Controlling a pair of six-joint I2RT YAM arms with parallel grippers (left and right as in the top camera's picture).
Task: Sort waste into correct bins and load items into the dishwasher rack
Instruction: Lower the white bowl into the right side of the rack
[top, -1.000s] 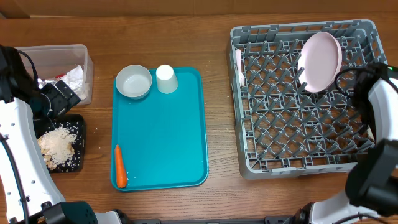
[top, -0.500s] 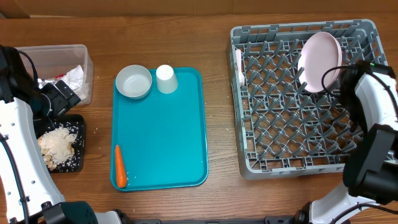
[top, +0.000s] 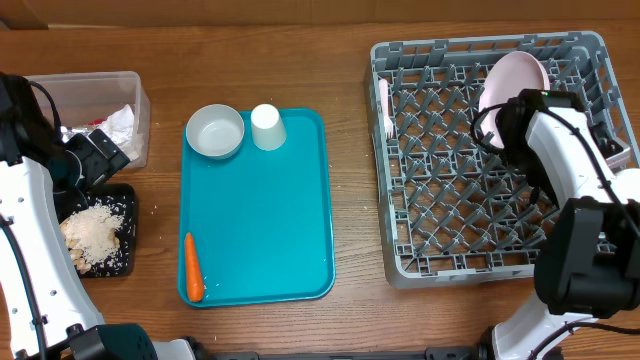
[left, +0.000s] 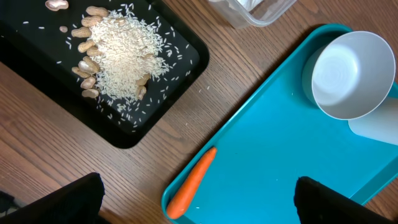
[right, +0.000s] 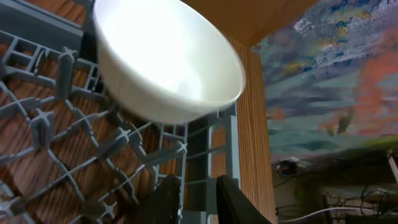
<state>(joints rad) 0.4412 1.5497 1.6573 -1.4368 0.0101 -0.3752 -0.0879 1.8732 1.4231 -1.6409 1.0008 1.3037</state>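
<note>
While the fingers of the right gripper (right: 198, 200) stand narrowly parted and empty, one plate (right: 161, 62) leans on edge in the dishwasher rack (right: 56, 124) just beyond them. The left gripper (left: 199, 186) is spread wide and empty, with one carrot (left: 191, 182) lying diagonally below the gap. One bowl (left: 351, 74) and one cup (left: 380, 129) sit farther off.

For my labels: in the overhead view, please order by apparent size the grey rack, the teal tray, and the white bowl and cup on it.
Largest to smallest:
grey rack
teal tray
white bowl
white cup
None look alike.
</note>
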